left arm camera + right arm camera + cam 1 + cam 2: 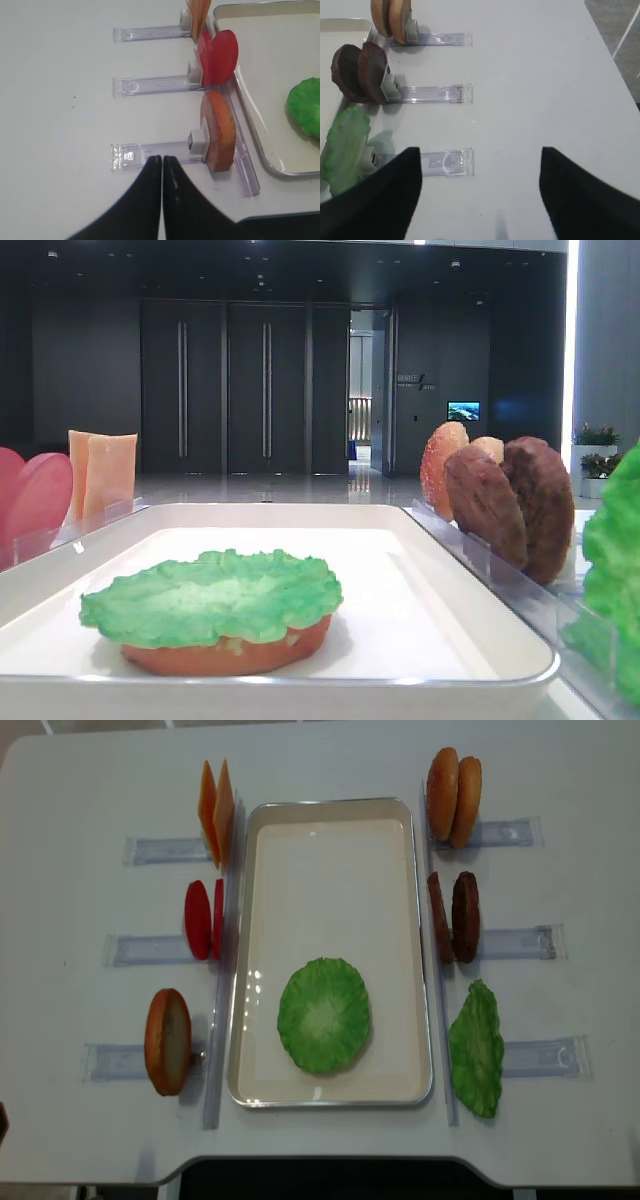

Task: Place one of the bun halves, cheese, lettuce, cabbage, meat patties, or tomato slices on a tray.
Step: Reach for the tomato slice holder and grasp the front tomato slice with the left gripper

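While the left claw (162,159) hovers clenched and empty over the worktop (330,760) beside a lone bun half (167,1041) standing in its clear holder, the cheese (215,812) and tomato slices (203,919) stand upright further along that side. Between the rows, the tray (330,815) holds a bun half topped with lettuce (323,1015). On the right, two bun halves (453,796), the meat patties (454,916) and a green leaf (476,1048) stand along the tray's edge, and the right claw (480,165) hangs released above the worktop.

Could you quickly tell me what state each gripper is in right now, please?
Left gripper: jaws closed together, holding nothing.
Right gripper: jaws open wide, holding nothing.
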Controlling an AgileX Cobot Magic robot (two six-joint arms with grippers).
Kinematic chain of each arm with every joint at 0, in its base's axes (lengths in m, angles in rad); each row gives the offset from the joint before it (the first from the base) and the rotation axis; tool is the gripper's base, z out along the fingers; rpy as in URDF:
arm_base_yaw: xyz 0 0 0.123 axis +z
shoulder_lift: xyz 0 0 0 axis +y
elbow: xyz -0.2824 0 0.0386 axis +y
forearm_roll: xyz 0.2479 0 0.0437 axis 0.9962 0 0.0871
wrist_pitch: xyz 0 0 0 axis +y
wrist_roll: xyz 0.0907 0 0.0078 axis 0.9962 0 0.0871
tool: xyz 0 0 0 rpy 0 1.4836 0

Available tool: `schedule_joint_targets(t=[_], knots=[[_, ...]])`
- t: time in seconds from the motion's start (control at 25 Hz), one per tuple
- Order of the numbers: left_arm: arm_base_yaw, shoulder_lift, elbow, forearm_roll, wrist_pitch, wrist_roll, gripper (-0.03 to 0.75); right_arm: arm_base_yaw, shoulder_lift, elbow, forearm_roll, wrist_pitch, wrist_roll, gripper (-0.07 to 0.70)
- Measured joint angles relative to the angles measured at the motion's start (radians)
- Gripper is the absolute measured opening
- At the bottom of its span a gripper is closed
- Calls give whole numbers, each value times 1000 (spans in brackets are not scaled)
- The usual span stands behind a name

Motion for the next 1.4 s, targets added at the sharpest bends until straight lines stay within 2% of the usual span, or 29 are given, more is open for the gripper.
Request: schedule_joint_targets(t=[1.4], knots=[[0,0,0,0,0,5,0,0,0,0,0,0,0,477]])
